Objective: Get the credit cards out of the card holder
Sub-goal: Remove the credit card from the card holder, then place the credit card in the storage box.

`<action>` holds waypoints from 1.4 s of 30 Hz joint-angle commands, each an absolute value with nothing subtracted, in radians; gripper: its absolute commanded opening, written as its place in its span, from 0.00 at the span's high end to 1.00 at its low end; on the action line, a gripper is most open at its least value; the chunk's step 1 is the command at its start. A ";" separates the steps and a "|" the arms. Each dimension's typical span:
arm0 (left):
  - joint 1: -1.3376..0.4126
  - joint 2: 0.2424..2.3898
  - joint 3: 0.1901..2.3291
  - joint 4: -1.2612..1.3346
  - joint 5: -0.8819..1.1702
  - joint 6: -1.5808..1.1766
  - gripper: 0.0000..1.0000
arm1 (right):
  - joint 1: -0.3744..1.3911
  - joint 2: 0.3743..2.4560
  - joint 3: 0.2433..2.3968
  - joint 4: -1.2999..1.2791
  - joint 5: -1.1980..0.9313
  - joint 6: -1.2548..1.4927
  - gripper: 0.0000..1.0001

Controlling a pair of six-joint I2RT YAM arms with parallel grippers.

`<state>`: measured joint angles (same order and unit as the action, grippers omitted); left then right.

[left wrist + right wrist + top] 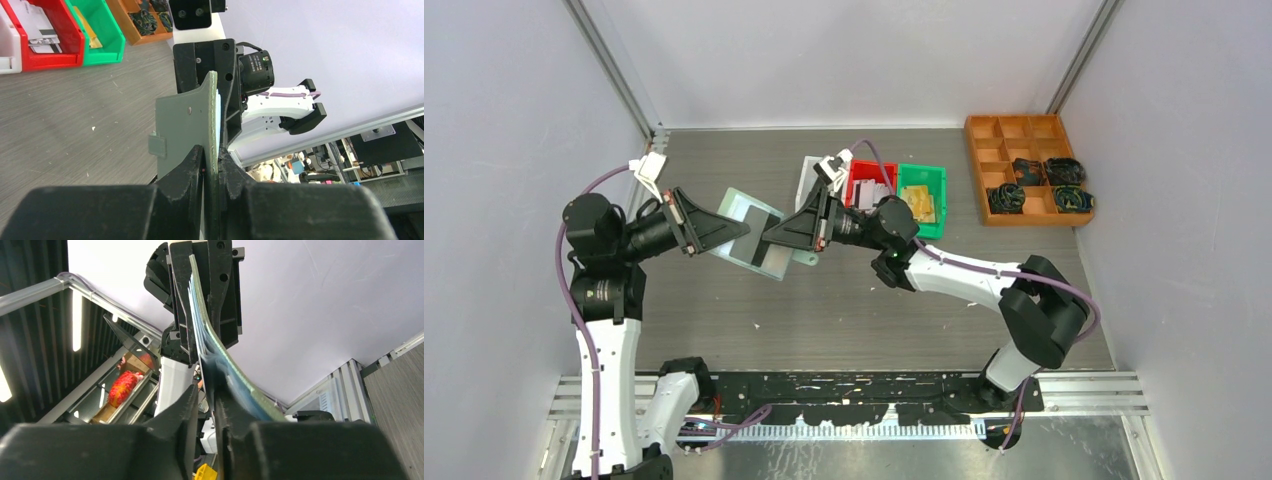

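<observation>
Since both wrist views catch the holder (762, 243) edge-on, I cannot tell cards from pockets among its thin layers. It hangs above the table (844, 310), with my left gripper (732, 232) pinching one edge and my right gripper (776, 238) closing on layers inside its cover. From above, my fingers hide part of its face; its tab (806, 258) pokes out. Just behind stand a white bin (807, 178), a red bin (864, 168) and a green bin (921, 175). A tray (999, 130) holding black cables (1064, 170) sits well apart at the right.
</observation>
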<state>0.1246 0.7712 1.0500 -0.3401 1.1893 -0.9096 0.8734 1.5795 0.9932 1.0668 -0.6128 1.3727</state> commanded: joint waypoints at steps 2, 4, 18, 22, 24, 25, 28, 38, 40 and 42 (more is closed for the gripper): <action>0.123 0.753 1.080 -0.280 1.228 -0.914 1.00 | 0.876 1.602 1.044 1.179 -0.585 1.422 0.86; 0.123 0.754 1.085 -0.287 1.229 -0.899 1.00 | 0.875 1.592 1.024 1.189 -0.594 1.423 0.96; 0.122 0.781 1.174 -0.376 1.252 -0.751 1.00 | 0.716 1.355 0.786 1.018 -0.720 1.334 0.99; 0.123 0.768 1.200 -0.376 1.289 -0.688 1.00 | 0.557 1.219 0.818 0.572 -0.773 1.178 0.99; 0.122 0.756 1.202 -0.343 1.310 -0.687 1.00 | 0.514 1.178 0.897 0.268 -0.740 1.001 0.99; 0.122 0.749 1.203 -0.330 1.319 -0.687 1.00 | 0.504 1.172 0.953 0.130 -0.708 0.880 0.99; 0.123 0.729 1.201 -0.289 1.356 -0.687 1.00 | 0.489 1.222 1.111 -0.115 -0.606 0.720 0.99; 0.123 0.617 1.201 -0.251 1.451 -0.521 0.99 | 0.473 1.693 1.497 -0.331 -0.490 0.533 0.99; 0.122 0.612 1.203 -0.271 1.460 -0.503 0.97 | 0.474 1.782 1.585 -0.384 -0.468 0.497 0.99; 0.122 0.614 1.207 -0.283 1.465 -0.498 0.96 | 0.473 1.858 1.667 -0.418 -0.442 0.477 0.99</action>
<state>0.1242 0.6109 1.1713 -0.3164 1.4265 -0.5617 0.4759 1.7699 1.5066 -0.2890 -0.5087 0.5835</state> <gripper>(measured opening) 0.129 0.036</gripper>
